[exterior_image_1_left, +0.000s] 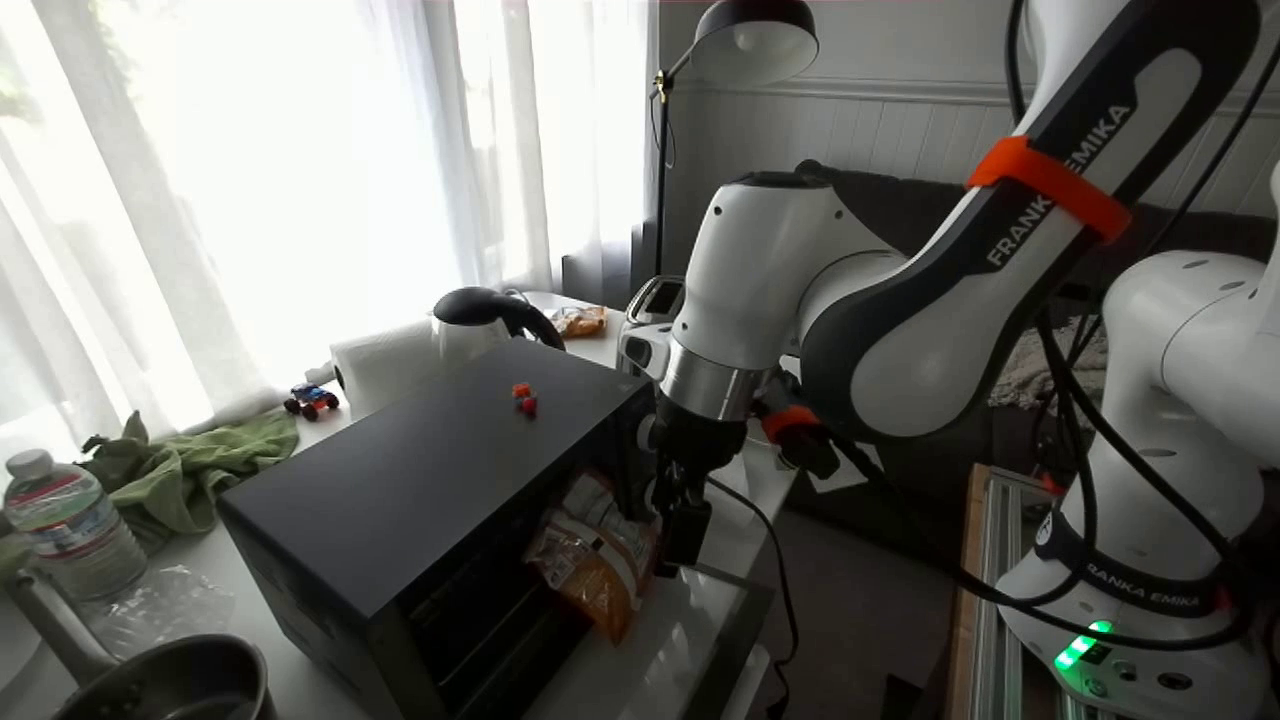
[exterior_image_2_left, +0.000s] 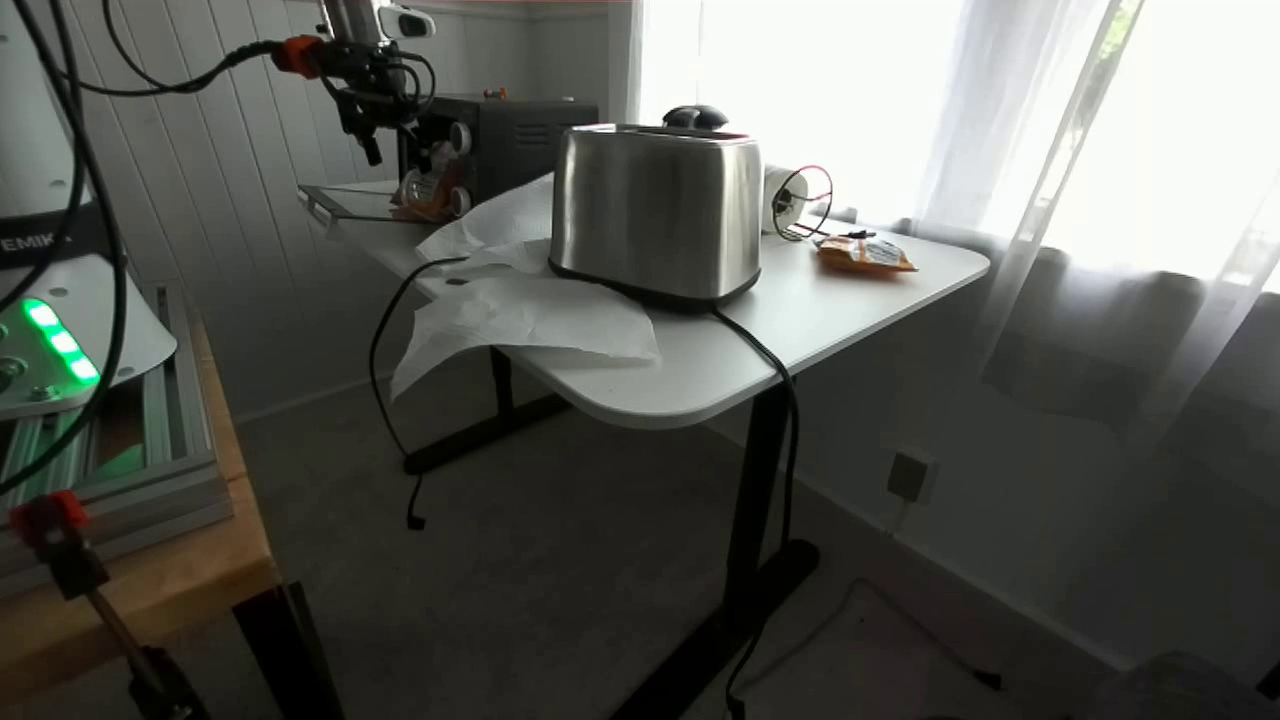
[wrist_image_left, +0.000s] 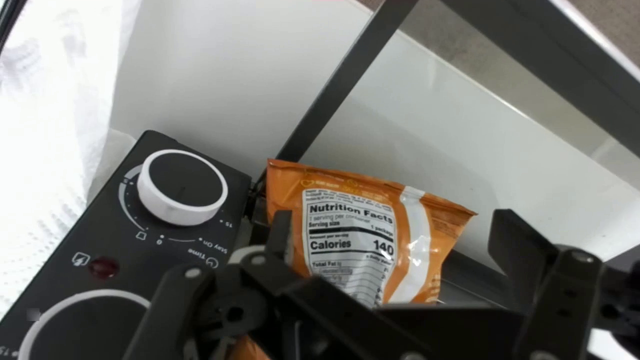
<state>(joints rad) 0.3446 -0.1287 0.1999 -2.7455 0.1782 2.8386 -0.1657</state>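
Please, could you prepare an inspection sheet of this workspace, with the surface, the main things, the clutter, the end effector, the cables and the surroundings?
Surface: white table, towel sheets hanging over its edge.
Main things: bag at the opening of the oven, partly over its lowered door.
Clutter: toaster, second bag, pan, bottle, cloth, toy truck; small orange-red item on the oven's top.
End effector: open, close to the bag; whether it touches cannot be told.
Cables: toaster cord drops past the table edge; another cord hangs down, its end free.
Surroundings: curtains, lamp, wall outlet.
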